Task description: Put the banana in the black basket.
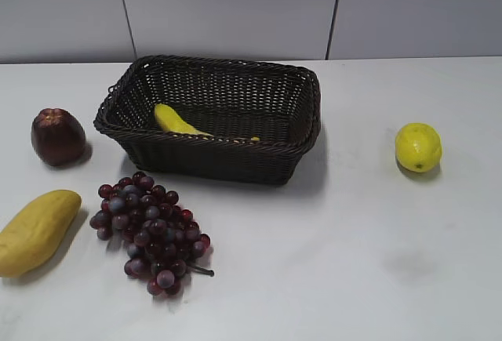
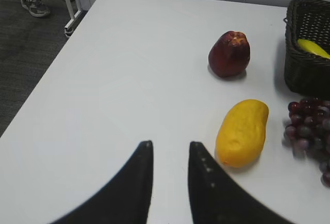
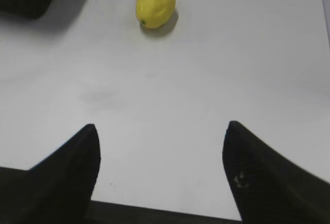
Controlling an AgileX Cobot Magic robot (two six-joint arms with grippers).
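Note:
The banana [image 1: 176, 121] lies inside the black basket [image 1: 227, 161], partly hidden by the near wall. The left wrist view shows its yellow end [image 2: 312, 48] inside the basket [image 2: 304, 74] at the right edge. A corner of the basket [image 3: 26, 0] shows at the top left of the right wrist view. My left gripper [image 2: 170, 144] is open with a narrow gap, empty, over bare table left of the mango-like fruit. My right gripper [image 3: 161, 127] is wide open and empty near the table's front edge. Neither gripper shows in the exterior view.
A dull-yellow mango-like fruit [image 1: 35, 231] [image 2: 242, 131] lies front-left, a bunch of dark red grapes [image 1: 149, 231] [image 2: 309, 131] in front and a dark red apple [image 1: 57, 136] [image 2: 229, 54] left of the basket. A lemon [image 1: 418, 146] [image 3: 155, 3] lies to its right.

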